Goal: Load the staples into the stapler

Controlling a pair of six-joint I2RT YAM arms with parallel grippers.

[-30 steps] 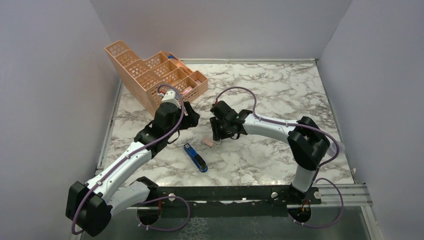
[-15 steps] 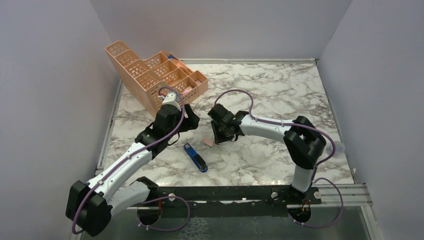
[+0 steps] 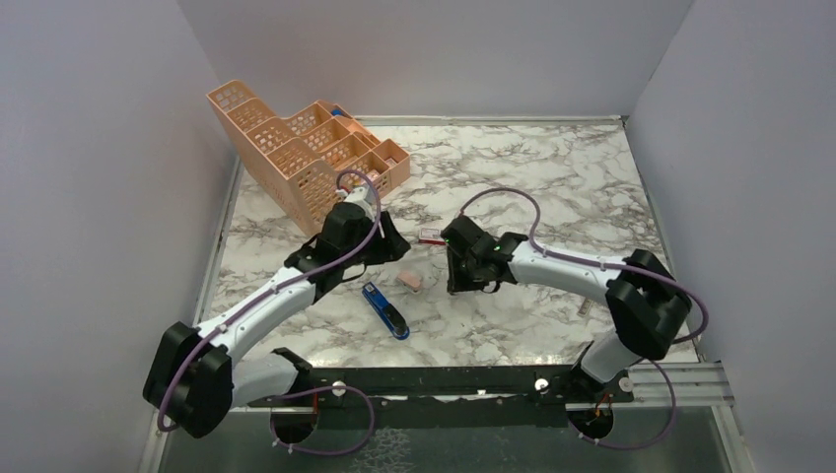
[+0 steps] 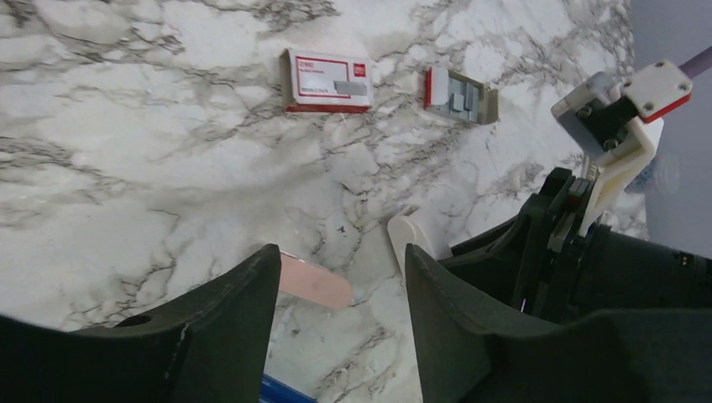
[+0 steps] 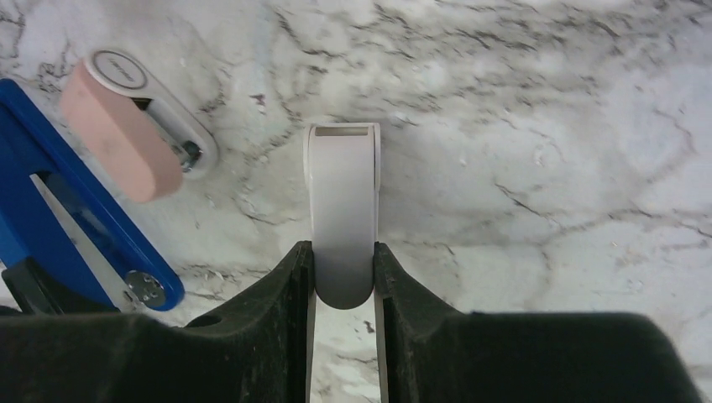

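I see a white marble-patterned bench with grey veins (image 3: 552,177), boxed in on three sides by plain pale lilac-grey walls (image 3: 424,49). A black metal rail (image 3: 444,379) runs along its near edge. Light is soft and even, with faint shadows on the surface.

stapler (image 3: 384,310): slim, blue, black grip, silver channel showing; flat on marble top (image 3: 552,187), diagonal, near front edge
staples (image 4: 460,94): small grey ribbed block; flat on marble, farther back, well apart from stapler
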